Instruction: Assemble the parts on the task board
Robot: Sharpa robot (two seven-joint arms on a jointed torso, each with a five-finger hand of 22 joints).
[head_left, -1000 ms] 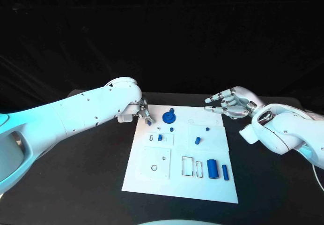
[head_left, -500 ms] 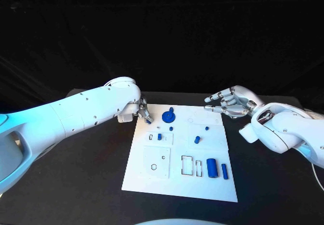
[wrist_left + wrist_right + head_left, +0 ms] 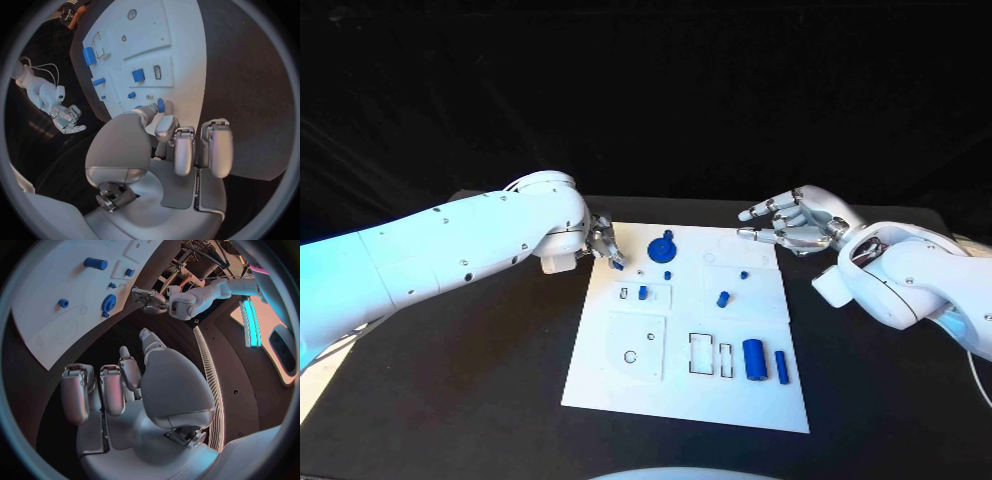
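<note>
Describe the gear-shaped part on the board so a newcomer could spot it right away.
Start at the white task board in the middle of the black table and look to its far edge, just beside the left hand. The blue gear lies there, a round toothed disc. It is wider than the small blue pegs near it.
</note>
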